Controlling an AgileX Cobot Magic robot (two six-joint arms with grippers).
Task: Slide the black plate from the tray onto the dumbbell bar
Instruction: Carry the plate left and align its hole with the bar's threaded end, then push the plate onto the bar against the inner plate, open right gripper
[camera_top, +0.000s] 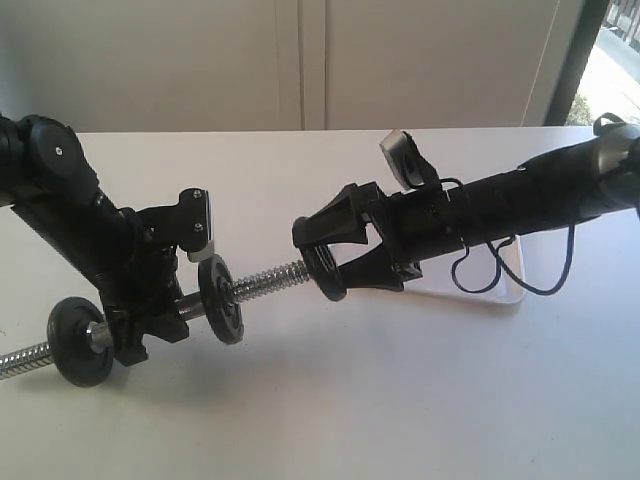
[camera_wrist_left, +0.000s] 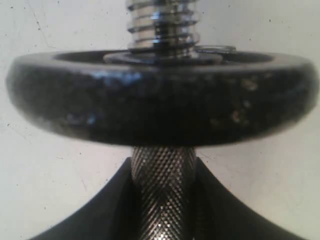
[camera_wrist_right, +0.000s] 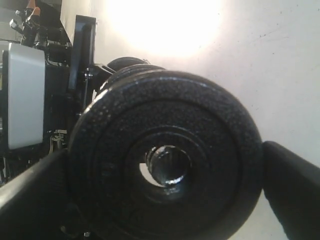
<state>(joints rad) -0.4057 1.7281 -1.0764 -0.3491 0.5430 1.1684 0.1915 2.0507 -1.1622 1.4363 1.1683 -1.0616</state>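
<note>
holding the black plate (camera_wrist_right: 215, 145) by its rim, the right gripper (camera_top: 328, 262) is clenched on it and presents it face-on to the threaded tip of the dumbbell bar (camera_top: 268, 281). the plate is off the tray (camera_top: 508, 291), which lies behind the right arm. the left gripper (camera_top: 148, 325) is clamped on the bar's knurled middle, between the inner disc (camera_top: 222, 298) and the outer disc (camera_top: 80, 340). the bar slants up toward the plate and appears held off the surface (camera_top: 400, 400).

risks, as judged:
- in the right wrist view the thread tip sits off-centre in the bore, with a sliver of light on one side. pushing on like this could catch the bore edge on the thread crests and jam or cock the plate.
- a hard push could slide the bar through the left gripper or twist it out of line.
- letting go before the plate is well onto the thread would drop it.

hard to make out:
- whether the tip has entered the bore at all.
- most of the tray, covered by the arm.
- the bar's far end, cut off at the frame edge.
- glare washes out the top of the right wrist view.
</note>
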